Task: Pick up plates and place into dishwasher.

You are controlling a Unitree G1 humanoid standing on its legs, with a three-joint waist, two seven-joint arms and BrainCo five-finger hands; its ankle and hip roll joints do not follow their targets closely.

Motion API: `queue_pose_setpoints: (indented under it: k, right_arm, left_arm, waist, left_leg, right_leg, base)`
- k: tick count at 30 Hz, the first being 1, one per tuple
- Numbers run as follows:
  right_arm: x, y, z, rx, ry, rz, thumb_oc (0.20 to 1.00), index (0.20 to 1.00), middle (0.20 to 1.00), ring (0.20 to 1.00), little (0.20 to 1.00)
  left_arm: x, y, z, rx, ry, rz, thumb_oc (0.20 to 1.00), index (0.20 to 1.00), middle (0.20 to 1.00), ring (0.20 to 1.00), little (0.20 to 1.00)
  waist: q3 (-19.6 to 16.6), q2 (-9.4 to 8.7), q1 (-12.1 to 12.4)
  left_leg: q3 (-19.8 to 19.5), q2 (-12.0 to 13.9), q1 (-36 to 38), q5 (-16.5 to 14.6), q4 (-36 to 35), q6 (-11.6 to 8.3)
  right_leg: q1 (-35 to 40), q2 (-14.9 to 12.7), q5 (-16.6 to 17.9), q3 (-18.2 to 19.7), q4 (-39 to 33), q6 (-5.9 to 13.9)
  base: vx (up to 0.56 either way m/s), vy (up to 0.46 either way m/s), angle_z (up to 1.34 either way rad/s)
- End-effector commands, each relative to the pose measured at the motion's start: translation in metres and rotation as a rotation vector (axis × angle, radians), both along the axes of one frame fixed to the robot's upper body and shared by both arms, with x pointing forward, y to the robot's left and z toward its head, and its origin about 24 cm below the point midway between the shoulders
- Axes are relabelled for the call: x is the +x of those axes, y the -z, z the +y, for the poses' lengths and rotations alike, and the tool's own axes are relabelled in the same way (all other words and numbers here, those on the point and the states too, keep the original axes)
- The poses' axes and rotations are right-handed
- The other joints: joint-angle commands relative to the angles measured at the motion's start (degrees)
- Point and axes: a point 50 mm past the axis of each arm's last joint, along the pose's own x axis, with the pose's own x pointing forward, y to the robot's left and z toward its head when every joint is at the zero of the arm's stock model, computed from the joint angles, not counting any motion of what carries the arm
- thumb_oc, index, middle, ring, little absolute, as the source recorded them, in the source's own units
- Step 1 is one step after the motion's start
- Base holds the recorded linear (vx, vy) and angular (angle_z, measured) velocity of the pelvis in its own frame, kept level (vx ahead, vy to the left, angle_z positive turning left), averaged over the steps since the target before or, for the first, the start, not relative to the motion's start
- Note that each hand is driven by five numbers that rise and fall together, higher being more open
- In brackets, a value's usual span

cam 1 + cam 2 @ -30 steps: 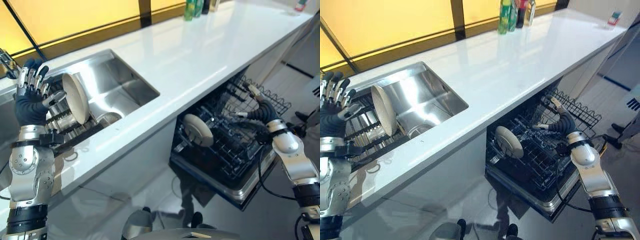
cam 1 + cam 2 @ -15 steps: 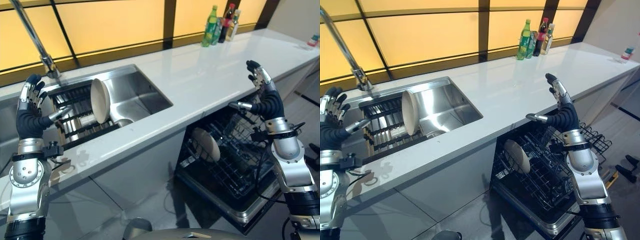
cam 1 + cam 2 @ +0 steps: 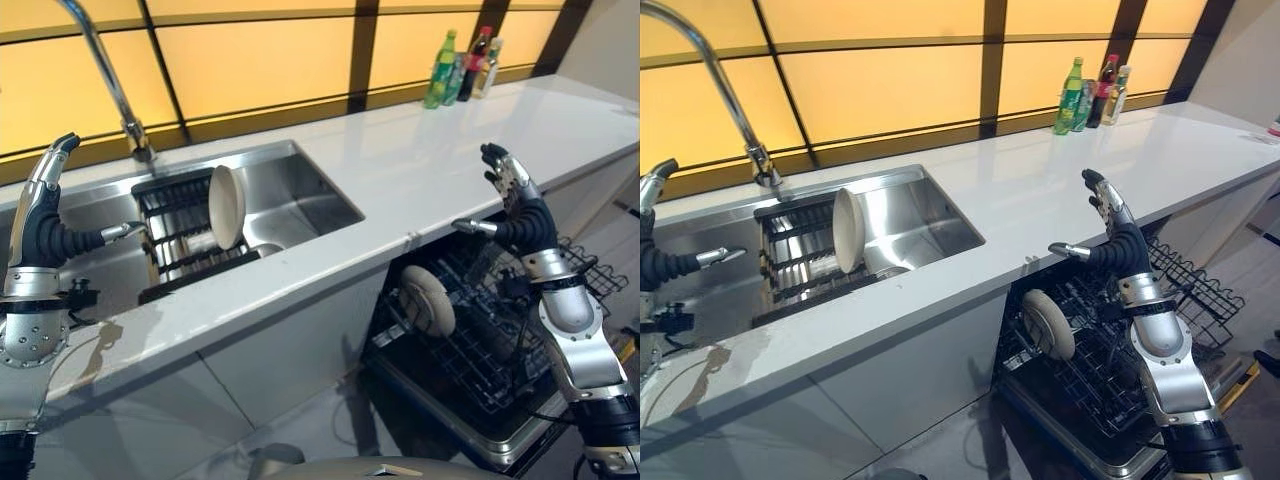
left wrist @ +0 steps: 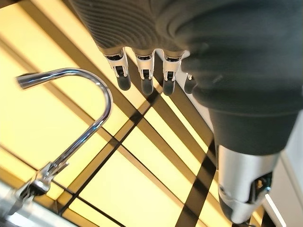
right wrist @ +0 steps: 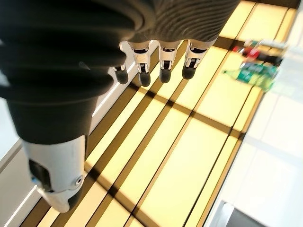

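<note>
White, glossy countertop (image 3: 420, 170) runs the length of the room, w/ a stainless sink (image 3: 300, 190) set into it. Sink walls are smooth, reflective metal. A dark ribbed drying rack (image 3: 185, 235) sits in the sink; one round cream plate (image 3: 226, 206) stands on edge in it. Curved chrome tap (image 3: 105, 75) rises behind the sink. Backdrop is amber panels split by dark bars (image 3: 995, 60). Bottles (image 3: 462, 68), green and darker, stand grouped at the far end of the counter.

Below the counter edge the dishwasher (image 3: 480, 340) is open, its dark wire basket pulled out. A second round cream plate (image 3: 424, 298) stands upright in the basket, near its left side.

Left hand (image 3: 40, 225) is raised beside the sink, fingers straight, thumb out, holding nothing. Right hand (image 3: 518, 205) is raised over the dishwasher at counter height, fingers spread, thumb out, also empty. Both wrist views confirm straight fingers w/ nothing between them.
</note>
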Motion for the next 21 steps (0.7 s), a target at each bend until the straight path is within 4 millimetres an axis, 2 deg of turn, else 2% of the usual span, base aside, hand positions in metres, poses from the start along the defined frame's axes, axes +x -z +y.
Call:
queue_pose_setpoints:
  k: [1, 5, 10, 13, 18, 21]
  right_arm:
    - [-0.004, -0.021, 0.003, -0.004, -0.051, -0.089, 1.000, 1.000, 1.000, 1.000, 1.000]
    - [-0.001, -0.023, -0.001, -0.014, -0.047, -0.086, 1.000, 1.000, 1.000, 1.000, 1.000]
    - [0.015, -0.044, -0.002, -0.036, -0.037, -0.166, 1.000, 1.000, 1.000, 1.000, 1.000]
    - [0.018, -0.053, -0.003, -0.058, -0.042, -0.195, 1.000, 1.000, 1.000, 1.000, 1.000]
    - [0.018, -0.061, -0.005, -0.100, -0.061, -0.206, 1.000, 1.000, 1.000, 1.000, 1.000]
    - [0.020, -0.065, -0.005, -0.132, -0.078, -0.203, 1.000, 1.000, 1.000, 1.000, 1.000]
  left_arm:
    - [0.010, -0.013, -0.005, 0.148, -0.001, -0.088, 1.000, 1.000, 1.000, 1.000, 1.000]
    - [0.025, -0.016, -0.015, 0.240, -0.010, -0.127, 1.000, 1.000, 1.000, 1.000, 1.000]
    - [0.053, -0.031, -0.031, 0.353, -0.047, -0.243, 1.000, 1.000, 1.000, 1.000, 1.000]
    - [0.061, -0.032, -0.035, 0.480, -0.098, -0.279, 1.000, 1.000, 1.000, 1.000, 1.000]
    - [0.068, -0.020, -0.029, 0.714, -0.194, -0.231, 1.000, 1.000, 1.000, 1.000, 1.000]
    - [0.068, -0.012, -0.018, 0.761, -0.289, -0.214, 1.000, 1.000, 1.000, 1.000, 1.000]
  waist:
    - [-1.39, 2.21, -1.66]
    - [0.96, 2.26, -3.44]
    - [6.96, 2.94, -5.49]
    - [9.79, 3.52, -6.40]
    - [11.74, 4.52, -7.63]
    - [12.30, 5.19, -7.98]
  left_leg:
    - [0.38, 0.48, 1.66, -0.27, -2.31, 0.51]
    - [0.78, -0.57, -0.85, -1.71, -0.54, 1.50]
    - [1.71, -1.68, -8.32, -2.50, 3.07, 1.83]
    - [2.71, -2.10, -12.20, -2.62, 5.93, 1.72]
    - [4.39, -2.30, -14.94, -2.23, 7.35, 1.14]
    - [5.25, -2.52, -15.49, -1.85, 7.21, 1.03]
  right_leg:
    - [-4.61, -2.66, -3.78, 0.97, 8.32, 1.27]
    - [-9.08, -4.08, -2.47, 3.40, 9.24, 2.69]
    - [-16.76, -5.66, -0.43, 6.32, 9.99, 3.80]
    - [-19.98, -6.30, 0.36, 8.00, 10.80, 3.95]
    - [-21.70, -7.43, 1.10, 9.12, 10.51, 4.33]
    - [-22.07, -8.16, 1.38, 9.42, 10.04, 4.41]
  base:
    - [0.18, 0.163, -0.25]
    - [0.05, 0.142, -0.17]
    - [-0.17, 0.154, -0.12]
    - [-0.10, 0.170, -0.14]
    - [-0.01, 0.170, -0.16]
    - [0.02, 0.211, -0.01]
